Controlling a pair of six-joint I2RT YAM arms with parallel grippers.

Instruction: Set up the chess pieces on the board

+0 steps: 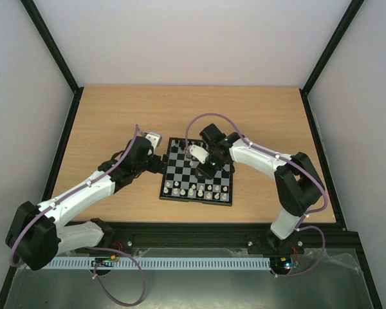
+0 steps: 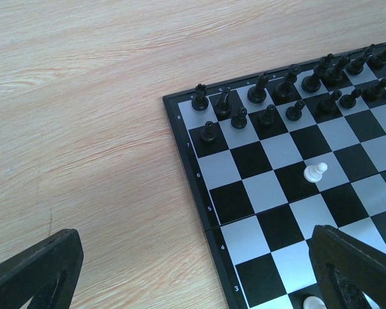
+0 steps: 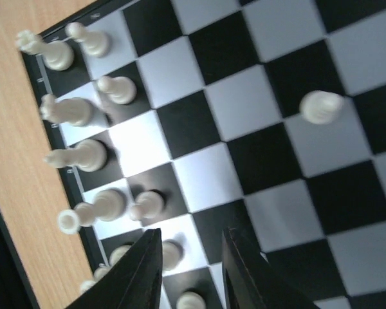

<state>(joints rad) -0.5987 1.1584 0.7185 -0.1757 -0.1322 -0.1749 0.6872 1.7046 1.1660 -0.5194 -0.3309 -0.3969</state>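
The board (image 1: 194, 199) lies mid-table. Cream-white pieces (image 1: 196, 190) stand in two rows along its near side, black pieces (image 1: 180, 149) along the far side. My left gripper (image 1: 159, 161) is open and empty at the board's left edge. In the left wrist view its fingers (image 2: 32, 270) straddle the board's rim (image 2: 186, 167), with black pieces (image 2: 270, 96) ahead and a lone white pawn (image 2: 315, 172) mid-board. My right gripper (image 1: 206, 166) hovers over the board, open and empty. In the right wrist view its fingertips (image 3: 145, 267) hang above the white pieces (image 3: 83, 154); the lone pawn (image 3: 320, 106) stands apart.
The wooden table (image 1: 116, 116) surrounds the board, bounded by a black frame (image 1: 71, 129) and white walls. A black rail (image 1: 199, 226) runs along the table's near edge by the arm bases.
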